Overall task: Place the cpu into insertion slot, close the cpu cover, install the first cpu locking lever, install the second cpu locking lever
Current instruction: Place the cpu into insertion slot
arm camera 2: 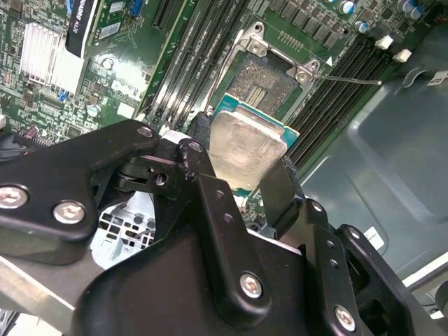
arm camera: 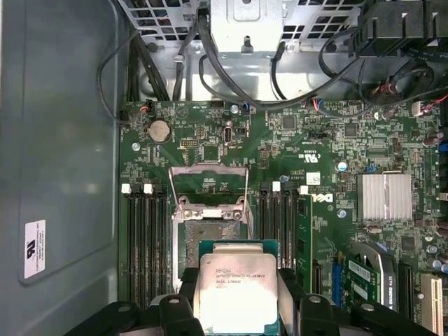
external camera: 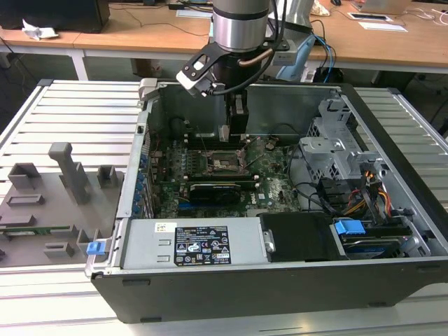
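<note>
I have the cpu (arm camera: 238, 292) clamped by its edges between the gripper's (external camera: 233, 131) two black fingers (arm camera 2: 280, 185), with its silver top facing both wrist cameras. It hangs above the insertion slot (arm camera: 210, 234), offset toward one edge and not seated, and the socket's dark centre is bare. The cpu cover (arm camera: 208, 170) stands swung open beside the slot. In the exterior view, at upper centre, the arm reaches down into the open computer case (external camera: 210, 287) over the green motherboard (external camera: 273, 185).

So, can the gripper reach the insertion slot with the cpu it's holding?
Probably yes: the gripper holds the cpu near the insertion slot, whose cpu cover stands open; nothing lies between.
</note>
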### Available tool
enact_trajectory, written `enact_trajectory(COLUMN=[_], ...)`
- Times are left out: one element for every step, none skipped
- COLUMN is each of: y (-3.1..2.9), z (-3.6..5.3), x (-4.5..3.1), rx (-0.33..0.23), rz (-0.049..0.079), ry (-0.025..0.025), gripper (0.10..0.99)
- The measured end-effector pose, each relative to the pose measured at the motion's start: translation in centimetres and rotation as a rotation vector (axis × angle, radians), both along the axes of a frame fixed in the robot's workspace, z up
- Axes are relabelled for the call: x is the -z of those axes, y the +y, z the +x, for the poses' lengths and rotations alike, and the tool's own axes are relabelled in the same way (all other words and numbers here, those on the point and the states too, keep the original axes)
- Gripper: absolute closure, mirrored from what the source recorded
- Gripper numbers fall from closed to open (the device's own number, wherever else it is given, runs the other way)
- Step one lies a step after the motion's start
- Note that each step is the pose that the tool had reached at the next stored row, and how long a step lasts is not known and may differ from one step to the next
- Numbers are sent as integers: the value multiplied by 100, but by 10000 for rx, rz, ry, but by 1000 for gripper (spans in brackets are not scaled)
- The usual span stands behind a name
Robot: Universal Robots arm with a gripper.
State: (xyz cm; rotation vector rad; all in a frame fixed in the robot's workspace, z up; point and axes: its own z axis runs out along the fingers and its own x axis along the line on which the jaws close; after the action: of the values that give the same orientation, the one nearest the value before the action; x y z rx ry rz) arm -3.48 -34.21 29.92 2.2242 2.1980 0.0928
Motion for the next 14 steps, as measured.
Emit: enact_trajectory(y=[0,0,0,0,0,0,0,0,0,0,0,0,0,0], z=[0,0,0,0,0,0,0,0,0,0,0,0,0,0], x=[3,7,10,11,15,18,24,28,32,36,38,42,44,46], rx=[0,0,0,0,0,0,0,0,0,0,0,0,0,0], rz=[1,2,0,-1,0,2,2,1,1,-1,-1,1,0,0], ry=[0,-1,0,1,0,-1,-1,0,-1,1,0,0,0,0], gripper=[557,557,557,557,557,557,557,557,557,557,557,557,557,557])
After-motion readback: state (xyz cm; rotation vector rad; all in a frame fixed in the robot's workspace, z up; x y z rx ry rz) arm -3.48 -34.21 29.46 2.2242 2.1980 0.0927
